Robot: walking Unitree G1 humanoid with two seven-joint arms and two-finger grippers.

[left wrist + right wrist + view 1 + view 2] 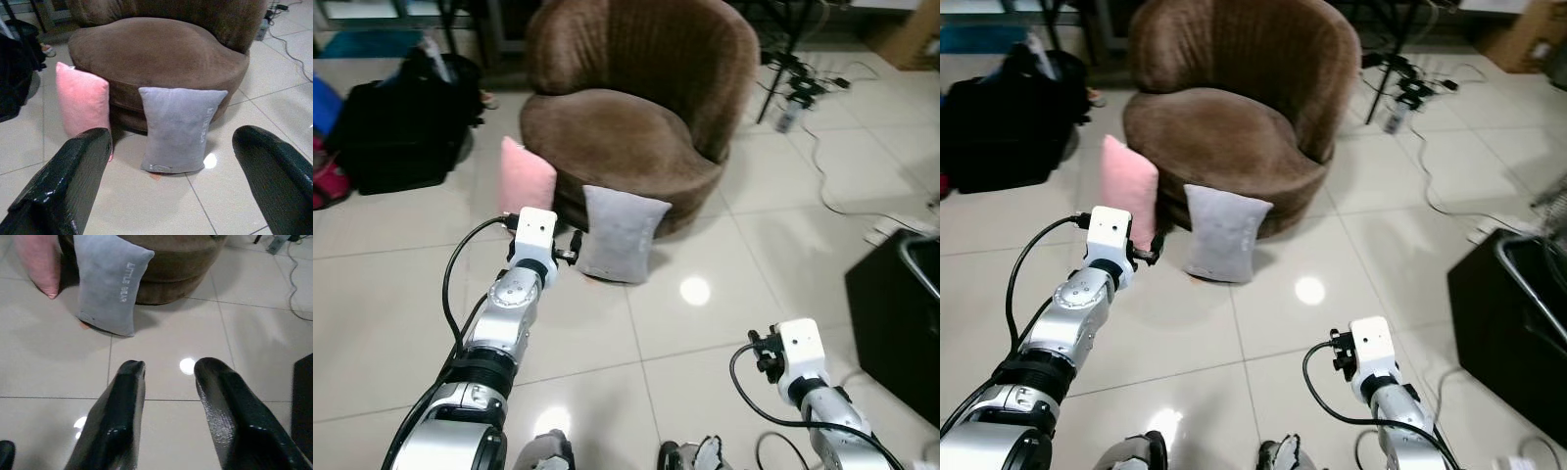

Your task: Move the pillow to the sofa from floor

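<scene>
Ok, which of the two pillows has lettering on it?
The grey pillow, leaning upright against the brown sofa's base. White lettering runs along one edge. The pink pillow beside it, toward the robot's left, is plain.

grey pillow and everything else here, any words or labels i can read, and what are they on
"LITTLE BEAR": pale lettering running along one edge of the grey rectangular fabric pillow, which stands on the tiled floor leaning against the round brown upholstered sofa.
The same lettering in the left wrist view is too blurred to read.
No text can be seen on the pink plush pillow.
</scene>
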